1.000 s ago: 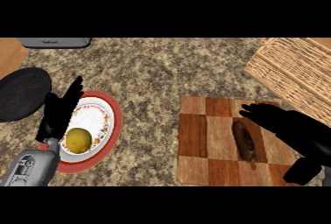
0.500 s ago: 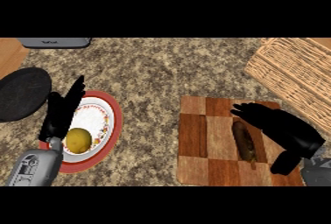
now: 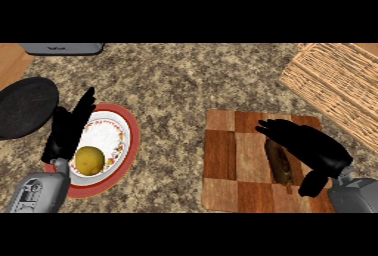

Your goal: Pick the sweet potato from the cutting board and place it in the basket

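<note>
Head view: the sweet potato (image 3: 278,161) lies lengthwise on the right half of the checkered wooden cutting board (image 3: 227,165). The right robot hand (image 3: 314,149) is spread over it, fingers released and not closed around it. The woven basket (image 3: 336,82) sits at the upper right of the bench (image 3: 184,90). The left robot hand (image 3: 68,131) rests released, fingers up, over the left edge of a red-rimmed plate (image 3: 131,135) holding a round yellow fruit (image 3: 88,160).

the right hand (image 3: 308,149) stretched palm down from its grey right forearm (image 3: 356,197), fingers spread and slightly bent, thumb hanging low. the left hand (image 3: 68,131) rested open, fingers straight, above the left forearm (image 3: 35,193).
</note>
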`<state>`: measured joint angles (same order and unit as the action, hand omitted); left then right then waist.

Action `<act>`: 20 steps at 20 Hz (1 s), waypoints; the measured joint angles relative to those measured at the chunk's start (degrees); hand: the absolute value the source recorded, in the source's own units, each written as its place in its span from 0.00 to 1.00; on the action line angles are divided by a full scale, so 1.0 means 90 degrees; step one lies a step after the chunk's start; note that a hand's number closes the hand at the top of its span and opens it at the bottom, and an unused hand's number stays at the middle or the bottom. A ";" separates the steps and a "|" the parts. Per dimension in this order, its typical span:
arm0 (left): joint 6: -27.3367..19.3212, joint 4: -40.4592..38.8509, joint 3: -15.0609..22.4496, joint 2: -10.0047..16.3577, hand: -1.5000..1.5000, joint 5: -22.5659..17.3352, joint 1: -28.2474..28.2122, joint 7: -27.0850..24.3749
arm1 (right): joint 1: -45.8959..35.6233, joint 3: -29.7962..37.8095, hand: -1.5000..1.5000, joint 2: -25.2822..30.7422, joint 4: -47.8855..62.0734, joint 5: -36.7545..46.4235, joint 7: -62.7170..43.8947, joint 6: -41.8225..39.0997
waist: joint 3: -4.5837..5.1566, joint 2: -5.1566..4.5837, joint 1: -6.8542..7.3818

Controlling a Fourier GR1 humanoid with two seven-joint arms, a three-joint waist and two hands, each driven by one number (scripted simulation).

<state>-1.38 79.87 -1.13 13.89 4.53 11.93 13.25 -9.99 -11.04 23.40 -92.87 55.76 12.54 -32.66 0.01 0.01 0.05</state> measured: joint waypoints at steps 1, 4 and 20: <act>0.0023 -0.0017 -0.0024 -0.0013 0.50 0.0007 -0.0040 -0.0047 | 0.0023 -0.0017 0.00 -0.0030 0.0112 0.0093 0.0036 0.0085 | 0.0000 0.0000 0.0001; 0.0114 0.0125 -0.0109 -0.0005 0.50 0.0002 -0.0106 0.0013 | 0.0150 -0.0037 0.00 -0.0127 0.0137 0.0244 0.0023 0.0077 | -0.0001 0.0000 -0.0001; 0.0245 -0.0027 -0.0302 -0.0259 0.50 0.0268 0.0109 0.0065 | -0.0011 0.0055 1.00 -0.0547 0.1120 0.0959 0.0440 0.0510 | 0.0000 -0.0001 -0.0001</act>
<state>0.82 79.63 -3.85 11.56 6.94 12.91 13.83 -10.09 -10.55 18.47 -82.79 64.40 16.50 -28.07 0.00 0.00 0.03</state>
